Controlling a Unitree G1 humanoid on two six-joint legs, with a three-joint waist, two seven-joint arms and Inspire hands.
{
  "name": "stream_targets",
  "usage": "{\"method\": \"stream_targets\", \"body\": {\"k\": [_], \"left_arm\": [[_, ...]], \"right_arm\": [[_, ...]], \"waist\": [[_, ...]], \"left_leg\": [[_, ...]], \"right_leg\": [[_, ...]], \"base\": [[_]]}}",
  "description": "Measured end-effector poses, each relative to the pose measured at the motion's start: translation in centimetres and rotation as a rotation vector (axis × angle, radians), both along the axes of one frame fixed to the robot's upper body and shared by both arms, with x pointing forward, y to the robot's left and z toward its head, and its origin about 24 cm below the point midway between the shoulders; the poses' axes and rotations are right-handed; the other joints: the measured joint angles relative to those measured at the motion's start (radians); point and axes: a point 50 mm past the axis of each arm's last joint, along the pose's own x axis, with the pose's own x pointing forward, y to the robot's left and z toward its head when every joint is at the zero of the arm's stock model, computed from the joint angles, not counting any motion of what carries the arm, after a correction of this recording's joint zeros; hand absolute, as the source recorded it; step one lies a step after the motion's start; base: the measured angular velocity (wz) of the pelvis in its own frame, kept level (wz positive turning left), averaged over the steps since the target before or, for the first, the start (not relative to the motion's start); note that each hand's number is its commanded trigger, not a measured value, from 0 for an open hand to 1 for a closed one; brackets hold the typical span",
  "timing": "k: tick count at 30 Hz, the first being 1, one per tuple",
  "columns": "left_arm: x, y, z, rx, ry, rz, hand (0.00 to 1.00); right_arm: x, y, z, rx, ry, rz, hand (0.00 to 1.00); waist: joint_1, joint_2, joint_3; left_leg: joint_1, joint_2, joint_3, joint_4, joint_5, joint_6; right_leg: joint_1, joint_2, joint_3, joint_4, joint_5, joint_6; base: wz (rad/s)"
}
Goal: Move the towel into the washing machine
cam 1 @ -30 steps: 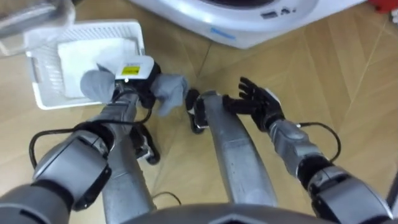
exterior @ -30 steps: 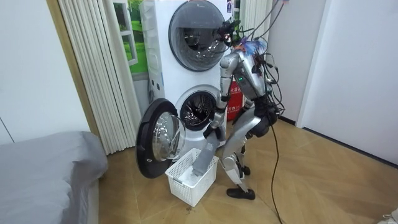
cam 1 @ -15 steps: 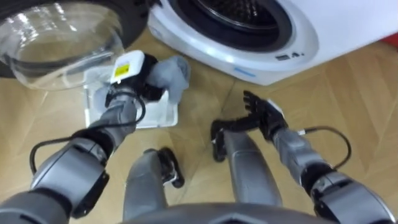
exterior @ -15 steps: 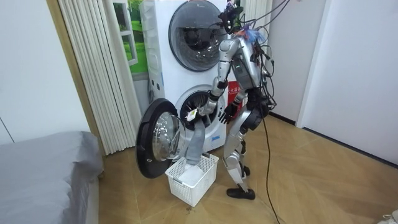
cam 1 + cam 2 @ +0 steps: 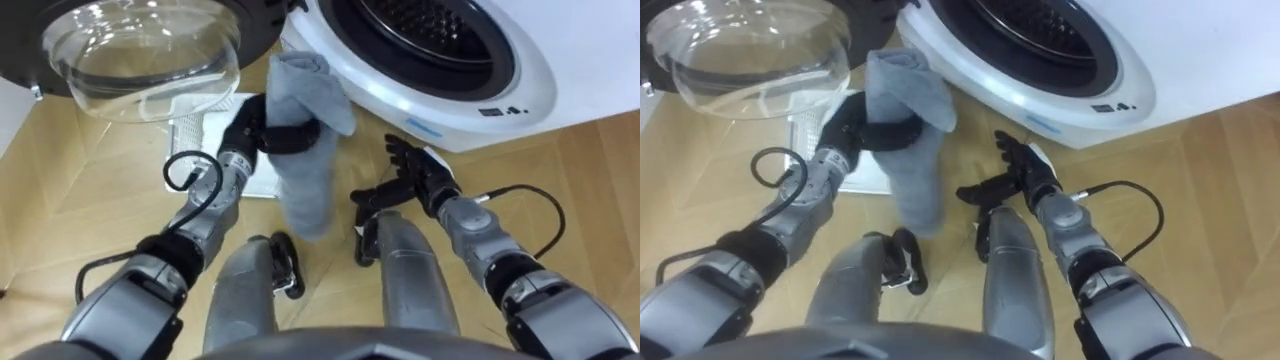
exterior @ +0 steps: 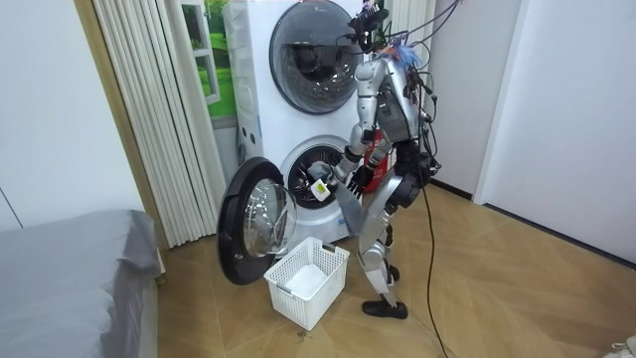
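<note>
A grey towel [image 5: 303, 130] hangs in the air before the lower washing machine [image 5: 470, 75], gripped near its top by my left hand [image 5: 272, 136], whose dark fingers wrap round the cloth. Its loose end dangles toward the floor. The drum opening [image 5: 430, 30] lies just up and right of the towel. My right hand [image 5: 415, 175] hovers open, fingers spread, to the right of the towel and below the machine's white front. In the room view I stand upright at the machine, holding the towel [image 6: 348, 204] in front of the drum [image 6: 316, 179].
The round glass door [image 5: 145, 45] stands swung open at the left. An empty white basket [image 6: 308, 280] sits on the wooden floor under the door. A second machine [image 6: 313, 45] is stacked above.
My left hand has lifted the towel out of the basket and up to the drum opening. I have straightened up from a bend. The right hand stays open.
</note>
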Motion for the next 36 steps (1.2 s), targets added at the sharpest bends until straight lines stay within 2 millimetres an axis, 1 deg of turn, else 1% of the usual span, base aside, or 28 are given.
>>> {"method": "stream_targets", "body": {"k": [2, 3, 5, 6, 7, 8, 13, 18, 21, 25, 28, 31, 33, 36], "left_arm": [[0.0, -0.9, 0.2, -0.075, 0.0, -0.035, 1.0], [-0.1, -1.1, 0.2, -0.089, 0.001, -0.052, 1.0], [-0.1, -1.1, 0.3, -0.097, 0.0, -0.076, 1.0], [-0.2, -1.1, 0.3, -0.102, -0.001, -0.089, 1.0], [-0.1, -1.1, 0.3, -0.108, -0.002, -0.092, 1.0], [-0.1, -1.1, 0.4, -0.134, -0.002, -0.092, 1.0], [0.1, -1.1, 0.8, -0.199, -0.003, -0.081, 1.0], [0.5, -1.5, 2.0, -0.285, -0.046, -0.07, 1.0], [0.8, -1.8, 2.9, -0.306, -0.083, -0.086, 1.0], [1.1, -2.0, 3.5, -0.351, -0.103, -0.079, 1.0], [1.2, -2.0, 3.9, -0.358, -0.118, -0.077, 1.0], [1.3, -2.3, 4.1, -0.35, -0.13, -0.091, 1.0], [1.2, -2.7, 4.2, -0.32, -0.143, -0.122, 1.0], [1.0, -3.2, 4.1, -0.319, -0.138, -0.155, 1.0]], "right_arm": [[0.0, 0.0, 0.0, -0.002, 0.002, 0.006, 0.0], [-0.1, 0.0, -0.1, -0.003, 0.004, 0.012, 0.0], [-0.4, -0.2, -0.2, -0.007, 0.006, 0.013, 0.0], [-0.8, -0.3, -0.4, -0.007, 0.014, 0.008, 0.0], [-0.8, -0.4, -0.5, -0.005, 0.016, 0.006, 0.0], [-0.8, -0.4, -0.4, 0.0, 0.016, 0.003, 0.0], [-0.8, -0.3, -0.4, 0.024, 0.019, 0.002, 0.0], [-0.8, -0.4, -0.4, 0.03, 0.018, -0.015, 0.0], [-0.8, -0.4, -0.4, 0.031, 0.011, -0.023, 0.0], [-0.8, -0.1, -0.5, 0.028, 0.007, -0.034, 0.0], [-0.8, 0.0, -0.5, 0.028, 0.008, -0.04, 0.0], [-1.2, -0.1, -0.7, 0.03, 0.019, -0.04, 0.0], [-1.5, 0.0, -0.9, 0.041, 0.032, -0.024, 0.0], [-1.7, 0.2, -1.0, 0.054, 0.044, -0.002, 0.0]], "waist": [[0.0, 0.001, -0.0011], [0.0, 0.001, -0.0021], [-0.007, 0.001, -0.0037], [-0.004, 0.003, -0.0126], [-0.004, 0.004, -0.0154], [-0.004, 0.006, -0.0161], [0.007, 0.006, -0.0161], [0.009, 0.007, -0.0153], [0.01, 0.008, -0.0145], [0.01, 0.009, -0.014], [0.015, 0.009, -0.0135], [0.028, 0.009, -0.0133], [0.026, 0.009, -0.0131], [0.024, 0.009, -0.013]], "left_leg": [[0.008, 0.01, -0.007, -0.006, 0.005, -0.003], [0.018, 0.019, -0.009, -0.009, 0.006, -0.005], [0.034, 0.023, -0.013, -0.02, 0.008, -0.007], [0.035, 0.033, -0.011, -0.021, 0.008, -0.007], [0.035, 0.034, -0.011, -0.023, 0.008, -0.007], [0.036, 0.034, -0.008, -0.026, 0.008, -0.007], [0.045, 0.034, 0.003, -0.034, 0.009, -0.006], [0.064, 0.033, 0.001, -0.052, 0.011, -0.008], [0.064, 0.034, -0.001, -0.052, 0.011, -0.009], [0.063, 0.034, -0.002, -0.054, 0.011, -0.009], [0.06, 0.033, 0.004, -0.058, 0.011, -0.009], [0.058, 0.032, 0.003, -0.062, 0.011, -0.009], [0.048, 0.032, -0.008, -0.06, 0.012, -0.01], [0.046, 0.031, -0.012, -0.061, 0.013, -0.011]], "right_leg": [[0.029, 0.012, -0.023, -0.035, 0.017, -0.005], [0.049, 0.022, -0.028, -0.054, 0.027, -0.007], [0.073, 0.029, -0.032, -0.08, 0.035, -0.006], [0.078, 0.035, -0.031, -0.089, 0.04, -0.006], [0.078, 0.036, -0.03, -0.093, 0.042, -0.006], [0.078, 0.036, -0.031, -0.097, 0.046, -0.006], [0.079, 0.037, -0.025, -0.1, 0.048, -0.005], [0.098, 0.039, -0.024, -0.117, 0.049, -0.005], [0.099, 0.04, -0.027, -0.118, 0.049, -0.005], [0.099, 0.04, -0.027, -0.12, 0.049, -0.005], [0.092, 0.039, -0.025, -0.119, 0.049, -0.004], [0.09, 0.039, -0.027, -0.118, 0.046, -0.004], [0.088, 0.037, -0.035, -0.12, 0.045, -0.005], [0.088, 0.037, -0.038, -0.123, 0.044, -0.003]], "base": [[0.01], [-0.07], [-0.02], [-0.04], [-0.09], [-0.08], [-0.04], [0.0], [0.0], [0.0], [0.0], [0.03], [0.12], [0.02]]}}
